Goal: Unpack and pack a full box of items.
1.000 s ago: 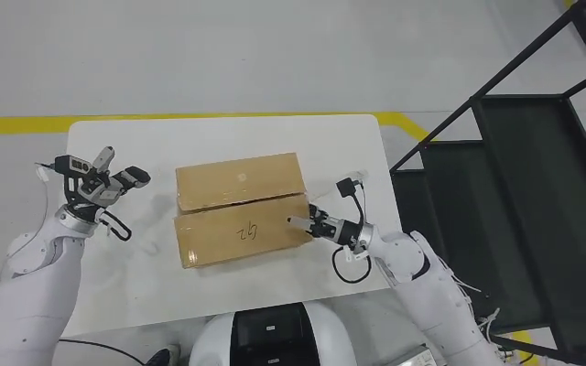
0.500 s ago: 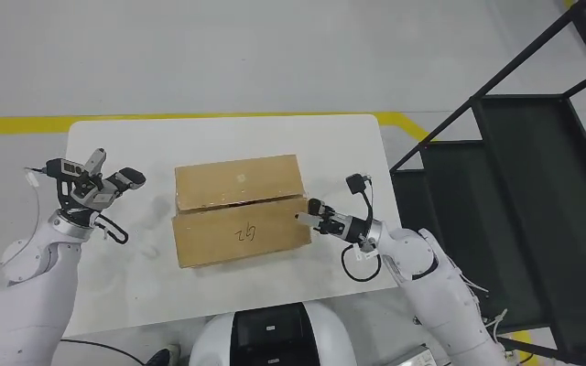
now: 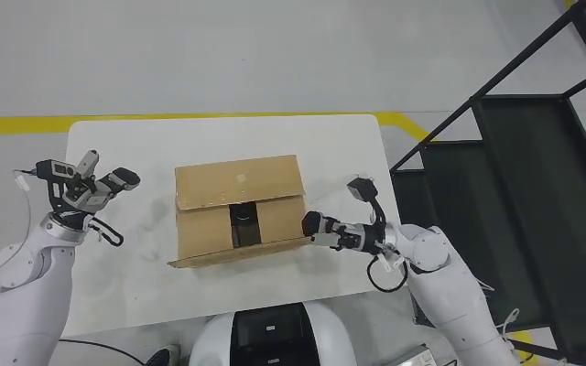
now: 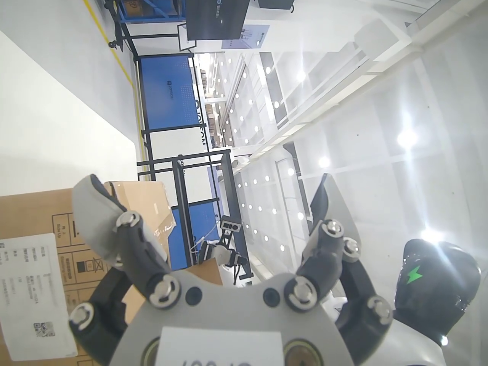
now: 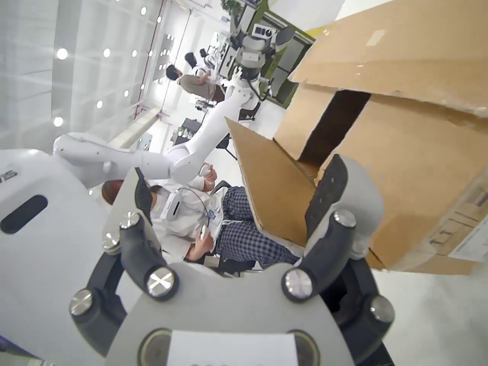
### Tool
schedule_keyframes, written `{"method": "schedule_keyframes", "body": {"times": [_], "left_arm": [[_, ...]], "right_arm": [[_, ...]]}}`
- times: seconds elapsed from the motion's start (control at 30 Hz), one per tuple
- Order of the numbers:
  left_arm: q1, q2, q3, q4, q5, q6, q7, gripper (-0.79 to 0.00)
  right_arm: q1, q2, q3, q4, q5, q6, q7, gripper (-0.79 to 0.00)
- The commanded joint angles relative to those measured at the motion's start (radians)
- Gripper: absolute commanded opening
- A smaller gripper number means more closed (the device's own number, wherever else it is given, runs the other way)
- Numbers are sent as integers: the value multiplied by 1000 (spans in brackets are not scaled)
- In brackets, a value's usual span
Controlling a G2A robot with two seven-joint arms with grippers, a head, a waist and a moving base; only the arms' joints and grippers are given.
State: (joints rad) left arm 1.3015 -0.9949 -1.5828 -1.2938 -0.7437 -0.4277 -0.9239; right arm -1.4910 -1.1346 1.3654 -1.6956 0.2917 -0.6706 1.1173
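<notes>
A brown cardboard box (image 3: 240,178) sits mid-table. Its far top flap lies shut. Its near flap (image 3: 233,252) is swung up and outward, baring the inside, where a dark item (image 3: 243,223) shows between the inner end flaps. My right gripper (image 3: 311,222) is open at the box's right end, and in the right wrist view the raised flap's (image 5: 267,192) edge stands between its fingers (image 5: 343,192), closer to one pad. My left gripper (image 3: 114,178) hangs open to the left of the box, apart from it, with the box's labelled end (image 4: 38,211) beyond its fingers (image 4: 95,211).
The white table (image 3: 137,274) has free room left, right and behind the box. A black metal stair frame (image 3: 494,156) stands just past the table's right edge. A yellow floor line (image 3: 229,116) runs behind the table.
The near flap has swung from lying flat to open, uncovering the dark item. My right gripper shifted slightly right and nearer. My left gripper drifted left, away from the box.
</notes>
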Motion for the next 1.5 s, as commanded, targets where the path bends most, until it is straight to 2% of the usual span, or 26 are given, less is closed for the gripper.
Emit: {"method": "schedule_keyframes", "body": {"times": [0.0, 0.13, 0.43, 0.7, 1.47], "left_arm": [[4, 0, 0, -12, 4, 7, -2, 0], [9, -3, 9, -39, 10, 17, -5, 0], [12, -12, 46, -76, 15, 24, -27, 0], [10, -19, 68, -84, 7, 13, -25, 0], [10, -19, 68, -84, 7, 13, -25, 0]], "right_arm": [[-13, 9, -6, -32, -4, 18, 50, 0], [-51, 33, -26, -91, -62, 45, 77, 0], [-107, 66, -51, -101, -177, 11, 44, 0], [-143, 75, -70, -91, -326, -27, -41, 0], [-143, 75, -73, -93, -330, -29, -44, 0]]}}
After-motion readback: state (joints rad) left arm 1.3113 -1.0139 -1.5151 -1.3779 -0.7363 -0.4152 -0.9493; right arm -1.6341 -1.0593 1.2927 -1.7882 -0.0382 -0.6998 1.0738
